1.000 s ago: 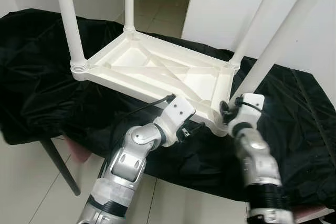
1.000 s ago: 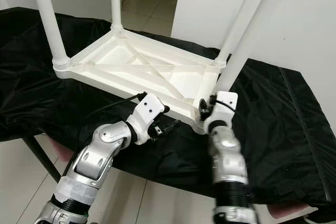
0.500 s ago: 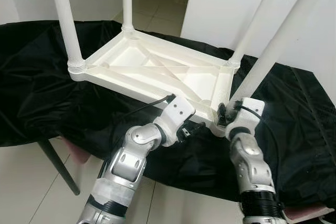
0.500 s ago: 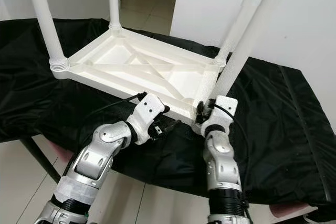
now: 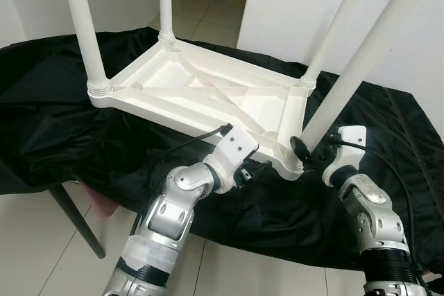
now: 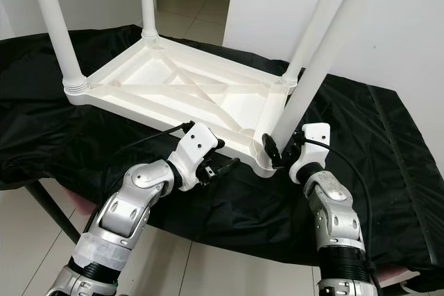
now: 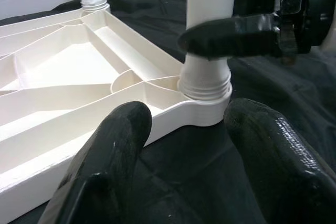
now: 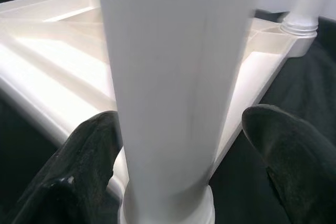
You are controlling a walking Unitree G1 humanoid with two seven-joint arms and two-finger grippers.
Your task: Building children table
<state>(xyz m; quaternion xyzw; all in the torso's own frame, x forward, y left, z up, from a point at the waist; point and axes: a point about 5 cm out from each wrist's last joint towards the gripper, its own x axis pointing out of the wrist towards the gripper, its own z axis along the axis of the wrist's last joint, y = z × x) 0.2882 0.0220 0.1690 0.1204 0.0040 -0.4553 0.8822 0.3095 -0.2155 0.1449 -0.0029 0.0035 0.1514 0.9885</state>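
A white plastic children's table (image 5: 208,91) lies upside down on a black cloth (image 5: 55,129), its legs pointing up. My right gripper (image 5: 307,154) is at the base of the near right leg (image 5: 340,81). It is open, with one finger on each side of the leg (image 8: 168,77) in the right wrist view. My left gripper (image 5: 255,170) hovers open just in front of the same corner (image 7: 202,95), low over the cloth, holding nothing. One right finger (image 7: 231,40) crosses the leg in the left wrist view.
The black cloth drapes over the low surface under the table and hangs past its front edge. A dark slanted furniture leg (image 5: 73,216) and something pink (image 5: 104,202) sit below at the left. White walls (image 5: 291,5) stand behind, with tiled floor (image 5: 208,19) beyond.
My right forearm has swung out to the right, and its gripper now reaches the leg's base from the right side. The left arm has stayed put.
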